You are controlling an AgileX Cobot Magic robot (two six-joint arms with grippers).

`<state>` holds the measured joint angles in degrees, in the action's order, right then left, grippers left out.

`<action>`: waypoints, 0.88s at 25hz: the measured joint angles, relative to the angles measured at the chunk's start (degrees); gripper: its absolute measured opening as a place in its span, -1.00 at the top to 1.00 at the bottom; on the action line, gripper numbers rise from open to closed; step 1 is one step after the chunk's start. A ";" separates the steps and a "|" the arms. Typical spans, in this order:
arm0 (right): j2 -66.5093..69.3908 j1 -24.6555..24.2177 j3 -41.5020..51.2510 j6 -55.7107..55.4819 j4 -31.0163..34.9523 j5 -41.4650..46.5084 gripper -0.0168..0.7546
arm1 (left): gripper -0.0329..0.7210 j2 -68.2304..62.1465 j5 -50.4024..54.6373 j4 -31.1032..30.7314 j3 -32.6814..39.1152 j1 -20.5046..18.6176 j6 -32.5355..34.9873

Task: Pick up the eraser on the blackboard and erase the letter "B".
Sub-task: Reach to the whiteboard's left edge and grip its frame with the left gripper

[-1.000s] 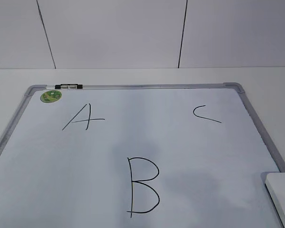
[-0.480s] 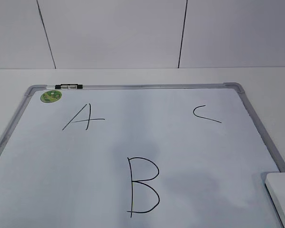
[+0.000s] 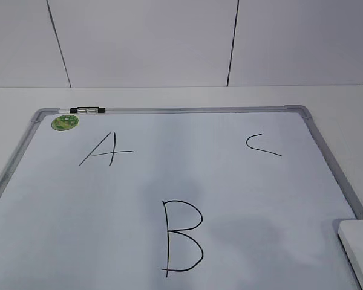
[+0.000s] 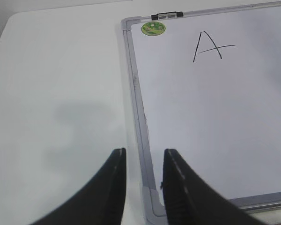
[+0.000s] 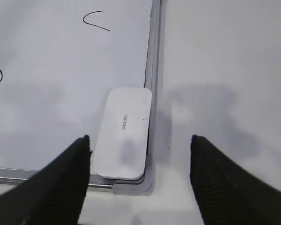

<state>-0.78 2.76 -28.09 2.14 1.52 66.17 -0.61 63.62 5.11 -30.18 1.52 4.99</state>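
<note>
Nothing had shifted since the earlier frames: the eraser (image 5: 124, 139) lay in the blackboard (image 5: 47, 93) corner, just ahead and left of centre between the right gripper (image 5: 140, 161)'s wide-apart jaws, long axis pointing away, while the left gripper (image 4: 143, 161), narrowly parted, hung far off.

The right gripper (image 5: 139, 143) hangs with its fingers spread wide over the near right corner of the blackboard (image 5: 47, 70). The eraser (image 5: 123, 139) lies flat below and between them, its right edge against the board's frame (image 5: 153, 70). Bare board lies open to the left of the eraser, bare table (image 5: 225, 56) to the right of the frame.

Ahead and to the left, the letter "B" (image 3: 181, 235) sits on open board with nothing standing around it.

The left gripper (image 4: 143, 159), fingers narrowly parted, hovers over the board's left frame rail, with clear table to its left and unobstructed board to its right.
</note>
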 joint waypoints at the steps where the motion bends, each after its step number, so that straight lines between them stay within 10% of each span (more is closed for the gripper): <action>1: 0.54 0.00 0.00 -0.59 0.15 0.00 -0.43 | 0.35 0.00 0.00 0.00 0.00 0.00 0.00; 22: 36.89 0.00 -9.80 -6.34 6.52 -4.69 -0.43 | 0.34 -33.78 -3.01 0.12 -7.40 0.00 -0.32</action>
<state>36.12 2.76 -37.90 -4.20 8.04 61.48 -34.40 60.62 5.22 -37.57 1.52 4.67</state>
